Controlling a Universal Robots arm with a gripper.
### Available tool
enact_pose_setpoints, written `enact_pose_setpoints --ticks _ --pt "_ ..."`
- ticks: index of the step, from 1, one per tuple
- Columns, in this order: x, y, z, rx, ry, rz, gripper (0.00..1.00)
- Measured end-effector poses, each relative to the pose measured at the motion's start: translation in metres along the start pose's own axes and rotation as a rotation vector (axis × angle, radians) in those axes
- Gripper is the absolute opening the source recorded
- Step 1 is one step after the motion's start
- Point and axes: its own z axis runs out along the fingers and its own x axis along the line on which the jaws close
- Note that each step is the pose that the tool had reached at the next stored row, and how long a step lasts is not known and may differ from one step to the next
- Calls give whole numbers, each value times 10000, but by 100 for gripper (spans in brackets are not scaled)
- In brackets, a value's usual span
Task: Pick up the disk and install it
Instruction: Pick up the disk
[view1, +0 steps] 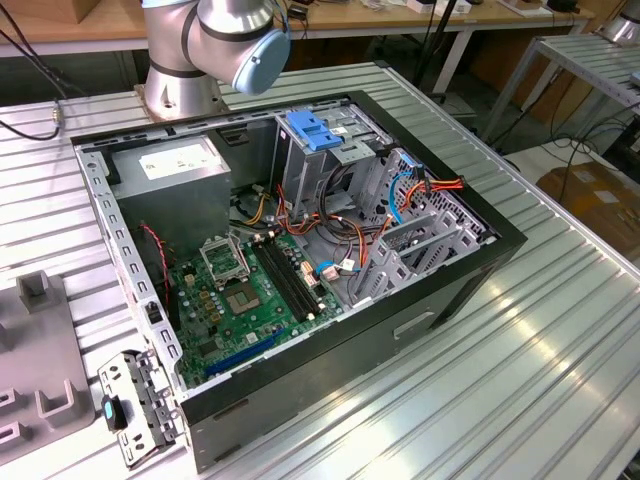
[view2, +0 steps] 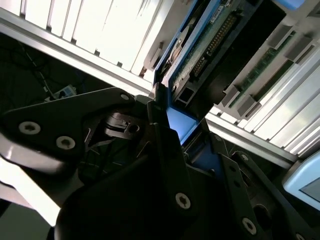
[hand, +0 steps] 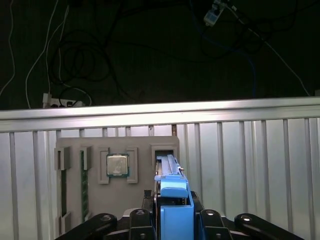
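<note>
The disk hangs in my gripper above a grey parts tray, its blue plastic rail facing the first wrist camera. In the second wrist view the disk shows its green circuit board and connector, with the blue rail at its near end. My gripper straddles that rail, a dark finger pressed against each side of it, so it is shut on the disk. The same gripper appears in the second wrist view with its black fingers tight against the rail.
The open computer case lies on the ribbed aluminium table, with the motherboard, a grey drive cage topped by a blue bracket and a grey power supply inside. The arm's base stands behind it. The tray holds a processor and memory sticks.
</note>
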Motion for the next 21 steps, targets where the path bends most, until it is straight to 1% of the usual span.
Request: enact_pose_setpoints --ticks 4,21 --pt "0 1 -51 1 -1 0 37" --pt "-2 4 -189 0 0 -1 37"
